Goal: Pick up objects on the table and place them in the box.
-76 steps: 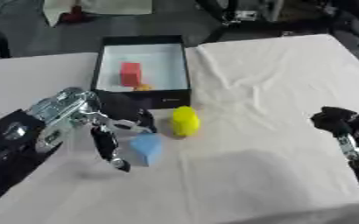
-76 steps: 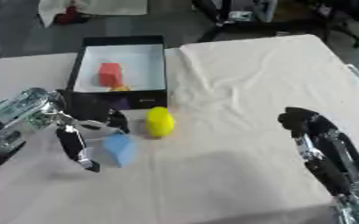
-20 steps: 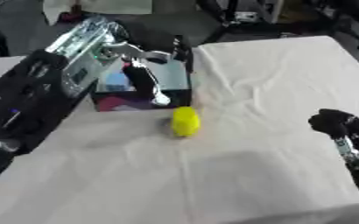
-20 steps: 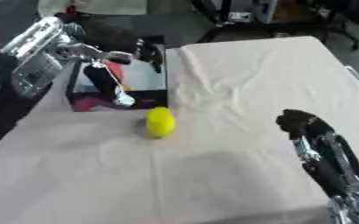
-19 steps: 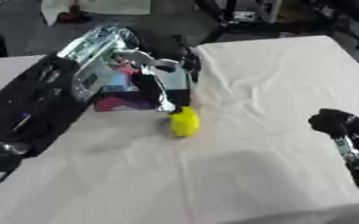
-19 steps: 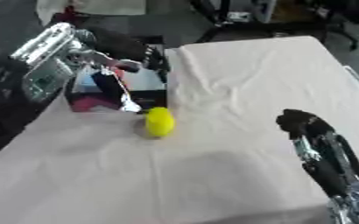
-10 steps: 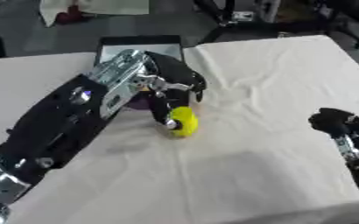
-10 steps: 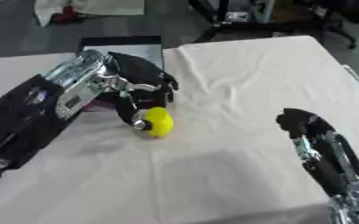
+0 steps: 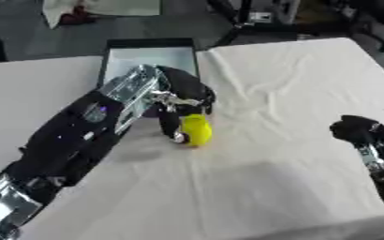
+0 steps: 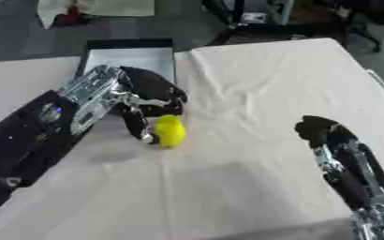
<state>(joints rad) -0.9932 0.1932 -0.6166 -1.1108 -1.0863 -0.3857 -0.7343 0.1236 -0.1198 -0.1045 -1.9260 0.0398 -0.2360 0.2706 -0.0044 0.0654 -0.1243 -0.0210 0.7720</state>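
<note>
The yellow object (image 9: pixel 197 130) stands on the white-covered counter (image 9: pixel 293 89), just in front of the black box (image 9: pixel 149 54), its long axis running roughly upright. The left hand (image 9: pixel 179 101) is over it from the box side, fingers curled down along its left flank and touching it; whether they fully pinch it cannot be told. The left hand is much the nearer. The right hand (image 10: pixel 320 130) hangs well apart at the right edge, its fingers not made out. The left arm hides the box's near wall and most of its inside
</note>
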